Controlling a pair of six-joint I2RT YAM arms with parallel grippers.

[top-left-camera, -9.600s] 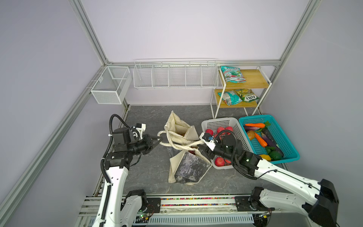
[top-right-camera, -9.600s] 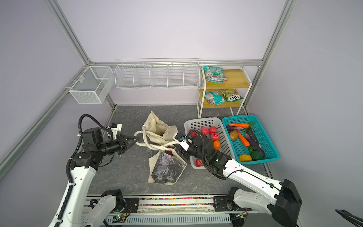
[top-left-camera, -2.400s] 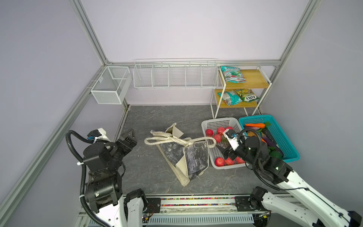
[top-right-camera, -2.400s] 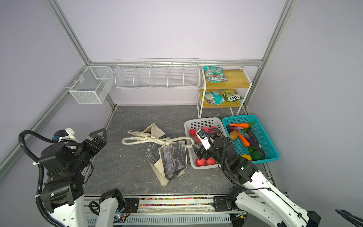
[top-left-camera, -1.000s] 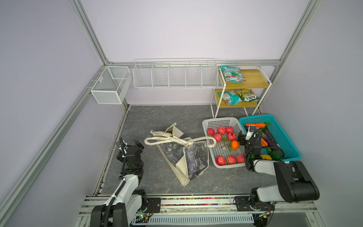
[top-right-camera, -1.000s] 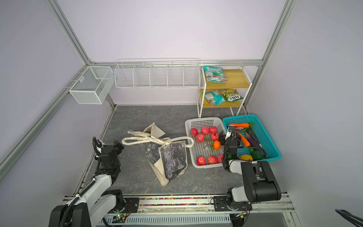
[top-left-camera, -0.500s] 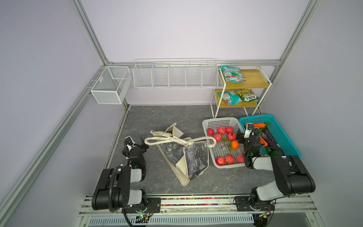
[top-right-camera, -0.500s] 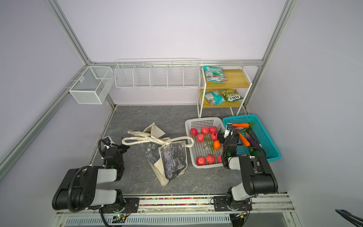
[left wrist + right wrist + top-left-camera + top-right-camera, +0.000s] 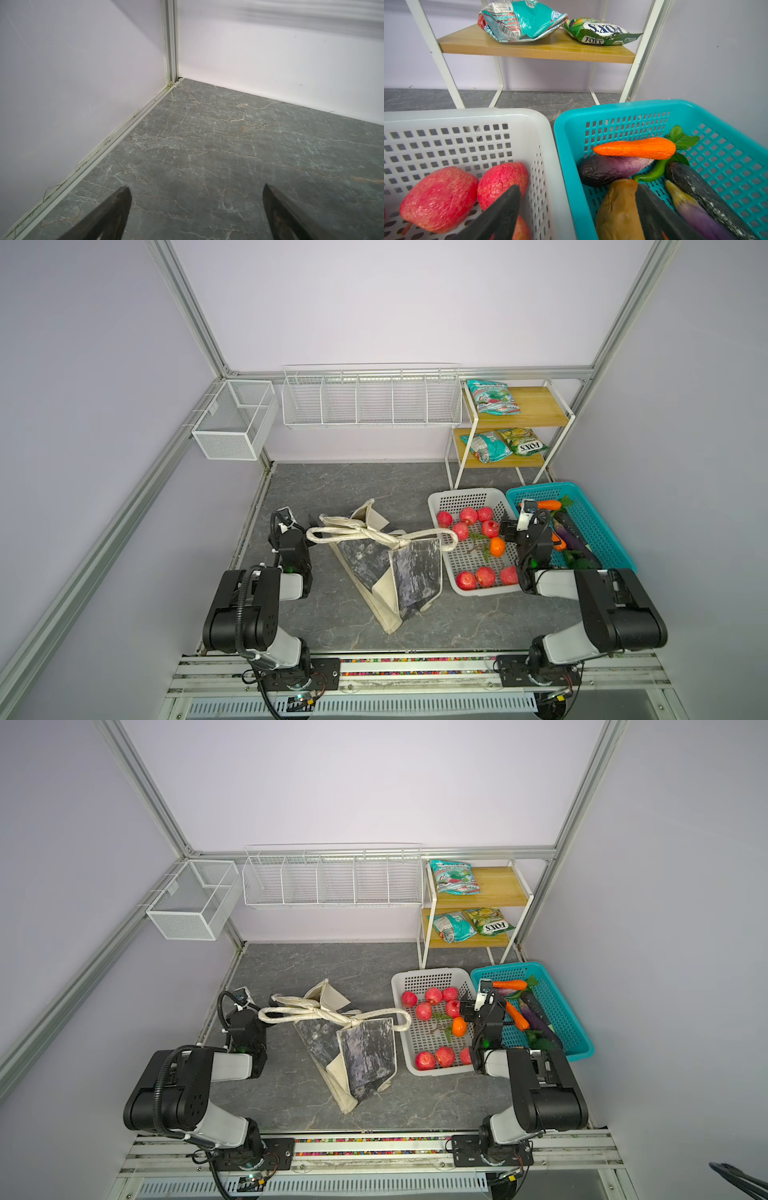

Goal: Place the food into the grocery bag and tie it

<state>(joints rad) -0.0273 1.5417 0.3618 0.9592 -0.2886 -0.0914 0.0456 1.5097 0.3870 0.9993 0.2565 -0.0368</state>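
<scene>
Bag [image 9: 399, 568] lies knotted mid-worktop [image 9: 353, 489]; left gripper [image 9: 195, 191] near left edge, right gripper [image 9: 577, 189] over white basket [image 9: 473, 495] rim, both jaws wide, empty

There it was, "FOX'S" in dark letters on white, printed on the green packet [image 9: 600, 31] on the lower shelf [image 9: 529, 49], large and upside down in the right wrist view and smaller along its edge. Both top views showed the green packet [image 9: 521, 442] [image 9: 490, 922] with that word inverted too. The teal packet [image 9: 521, 20] beside it carried a barcode, its print too small to read.
</scene>
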